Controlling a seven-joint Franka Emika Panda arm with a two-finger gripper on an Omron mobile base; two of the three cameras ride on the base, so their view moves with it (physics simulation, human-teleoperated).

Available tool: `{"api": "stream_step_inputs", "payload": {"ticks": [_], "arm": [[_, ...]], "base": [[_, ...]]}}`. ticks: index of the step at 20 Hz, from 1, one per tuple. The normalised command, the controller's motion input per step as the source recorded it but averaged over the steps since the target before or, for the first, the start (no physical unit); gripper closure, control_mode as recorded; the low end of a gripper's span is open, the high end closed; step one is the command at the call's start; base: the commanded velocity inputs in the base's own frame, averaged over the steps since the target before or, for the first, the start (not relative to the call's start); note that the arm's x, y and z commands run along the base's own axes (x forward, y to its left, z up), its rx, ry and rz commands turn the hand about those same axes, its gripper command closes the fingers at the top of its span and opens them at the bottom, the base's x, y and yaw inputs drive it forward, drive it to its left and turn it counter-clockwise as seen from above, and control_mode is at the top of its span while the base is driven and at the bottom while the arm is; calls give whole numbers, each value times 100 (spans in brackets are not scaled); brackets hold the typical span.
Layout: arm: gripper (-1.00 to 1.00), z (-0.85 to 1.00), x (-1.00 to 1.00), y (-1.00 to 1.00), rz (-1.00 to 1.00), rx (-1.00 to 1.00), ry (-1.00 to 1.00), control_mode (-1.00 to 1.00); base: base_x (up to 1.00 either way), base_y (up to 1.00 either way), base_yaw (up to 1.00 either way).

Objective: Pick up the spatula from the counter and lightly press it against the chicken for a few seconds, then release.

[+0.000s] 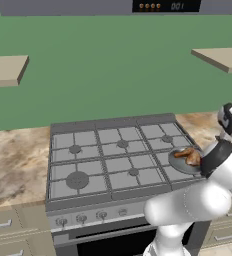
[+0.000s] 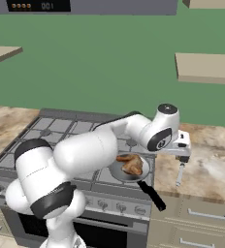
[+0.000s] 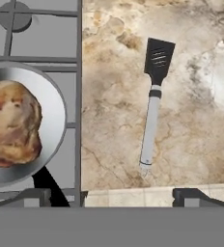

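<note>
Spatula (image 3: 151, 120) lying flat on the marble counter (image 3: 114, 96) just right of the stove (image 1: 108, 155), blade toward the wall, gripper (image 3: 111, 197) hovering above it, fingers spread wide and empty, chicken (image 3: 12, 125) in a steel pan (image 3: 57, 103) on the front-right burner nearby.

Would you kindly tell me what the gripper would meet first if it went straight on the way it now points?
Probably the bare marbled counter, close beside the handle of the spatula. The gripper points down with open jaws, though depth is unclear.
</note>
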Motion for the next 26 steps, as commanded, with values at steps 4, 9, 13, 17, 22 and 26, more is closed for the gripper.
{"api": "stream_step_inputs", "payload": {"ticks": [4,9,13,17,22,26], "arm": [[-100,-31,9,-16,0,0,4,-100],[-100,-17,10,-17,0,0,3,-100],[-100,-12,13,-21,0,2,4,-100],[-100,-25,10,-16,0,4,6,-100],[-100,-19,3,-11,0,8,4,-100],[-100,-12,0,-6,0,5,3,-100]], "base": [[0,0,0],[0,0,0],[0,0,0],[0,0,0],[0,0,0],[0,0,0]]}}
